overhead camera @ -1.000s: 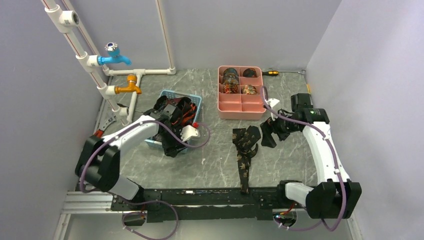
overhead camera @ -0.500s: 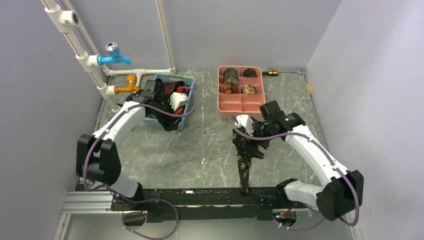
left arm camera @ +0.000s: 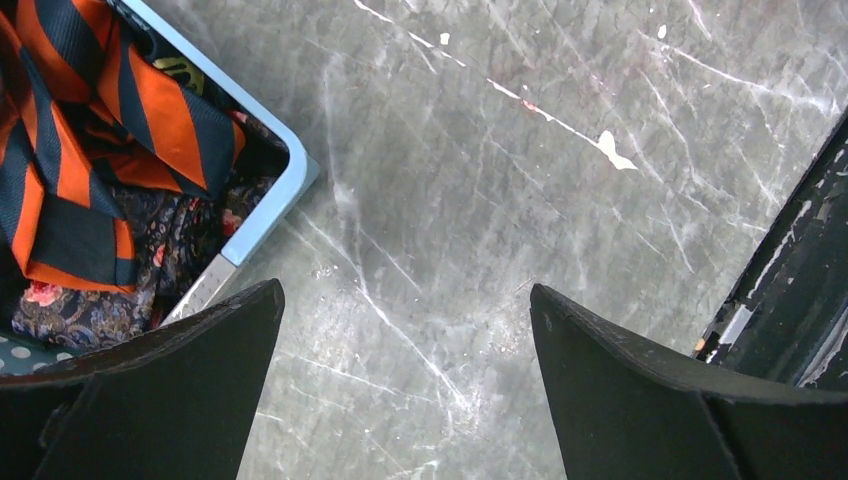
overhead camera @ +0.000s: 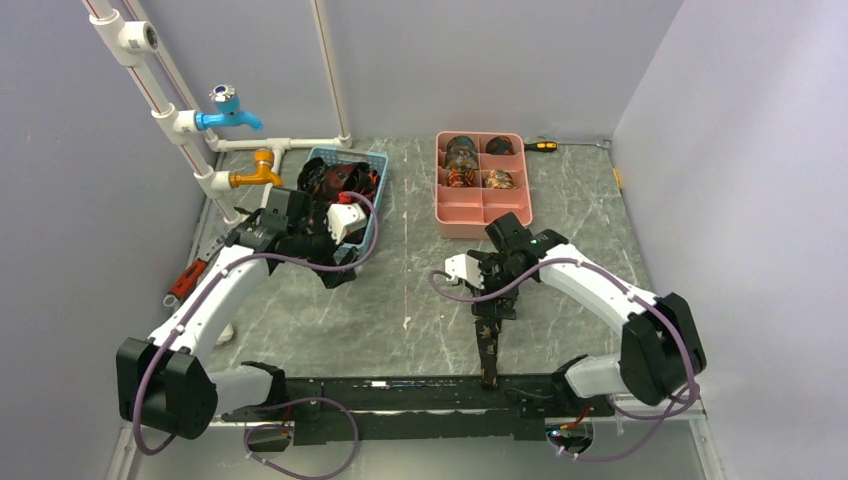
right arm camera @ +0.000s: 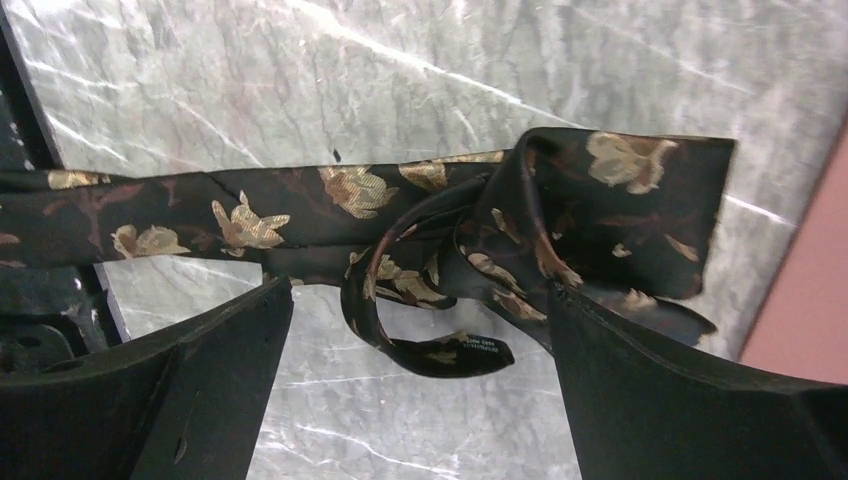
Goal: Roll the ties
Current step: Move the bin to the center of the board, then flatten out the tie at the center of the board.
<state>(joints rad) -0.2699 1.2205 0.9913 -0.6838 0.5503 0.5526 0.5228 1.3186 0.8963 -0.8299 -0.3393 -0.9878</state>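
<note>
Right pincer [right arm camera: 420, 290] spread wide above long dark-brown, gold-flowered fabric tie [right arm camera: 250, 215]. Tie's folded wide end lies under pincer's gap on grey marble bench [right arm camera: 300, 80]. Left pincer [left arm camera: 405, 290] also spread, empty, with light-blue plastic basket [left arm camera: 262, 215] of orange-striped ties [left arm camera: 150, 110] beyond its left finger.

Basket [overhead camera: 378, 192] of ties [overhead camera: 335, 180] sits at 11 o'clock on the worktop [overhead camera: 420, 300]. Compartment tray [overhead camera: 462, 216] at 1, rolled ties [overhead camera: 461, 150] in its back cells, screwdriver [overhead camera: 541, 146] just to its right. Loose tie [overhead camera: 487, 335] at 5.
</note>
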